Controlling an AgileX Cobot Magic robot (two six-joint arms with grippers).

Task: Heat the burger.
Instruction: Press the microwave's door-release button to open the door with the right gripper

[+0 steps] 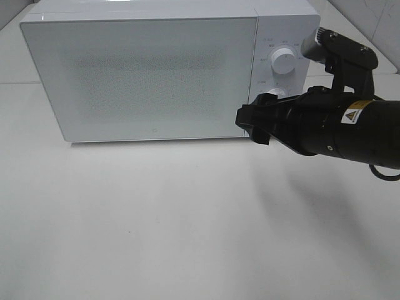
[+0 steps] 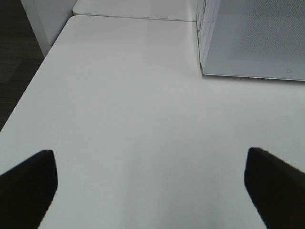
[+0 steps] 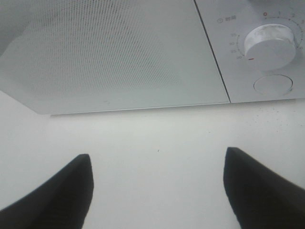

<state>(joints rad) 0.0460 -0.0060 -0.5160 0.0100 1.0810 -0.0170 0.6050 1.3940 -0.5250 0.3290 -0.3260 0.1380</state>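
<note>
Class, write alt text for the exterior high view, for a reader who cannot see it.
A white microwave, door shut, stands on a white table. The right arm's black gripper hovers before its control panel, by the lower dial. No burger shows.

A white table (image 1: 156, 237) fills the lower frame — a white microwave (image 1: 144, 75) stands on it, upper left, door shut.
</note>
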